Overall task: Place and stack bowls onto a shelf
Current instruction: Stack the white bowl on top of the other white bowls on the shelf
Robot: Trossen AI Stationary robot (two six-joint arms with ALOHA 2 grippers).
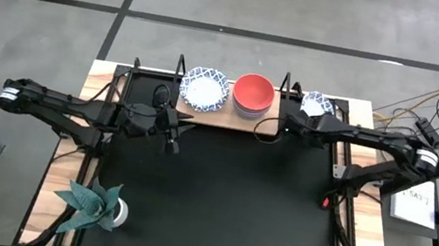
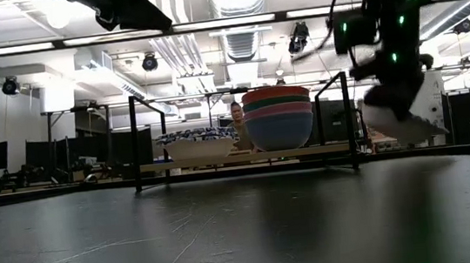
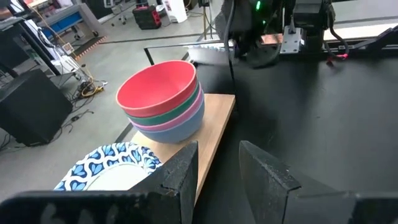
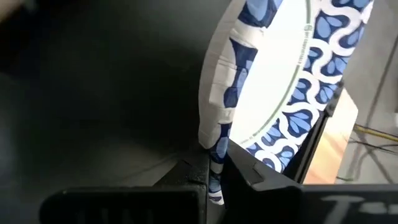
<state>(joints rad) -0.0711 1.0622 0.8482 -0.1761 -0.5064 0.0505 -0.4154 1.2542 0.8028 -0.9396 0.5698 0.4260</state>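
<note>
The light-wood shelf (image 1: 218, 119) stands at the table's far edge. On it sit a blue-and-white patterned bowl (image 1: 205, 88) and a stack of plain bowls, red on top (image 1: 253, 92), then green, pink and blue (image 2: 279, 130). My right gripper (image 1: 304, 117) is by the shelf's right end, shut on another patterned bowl (image 1: 318, 103). My left gripper (image 1: 173, 126) hovers open, high above the table in front of the shelf's left half. In the left wrist view its fingers (image 3: 186, 165) point past the board (image 3: 214, 124) toward the stack (image 3: 163, 99). My right gripper (image 4: 217, 167) pinches the patterned bowl's rim (image 4: 216, 149) between its two fingers, one on the inside and one on the outside wall. The bowl (image 2: 404, 121) is lifted clear of the table and tilted steeply on edge, beside the shelf's right upright.
A green star-shaped plant in a white pot (image 1: 92, 203) stands at the table's near left corner. Thin black uprights (image 2: 135, 142) (image 2: 348, 119) rise at the shelf's ends. The black tabletop (image 1: 216, 202) stretches in front of the shelf.
</note>
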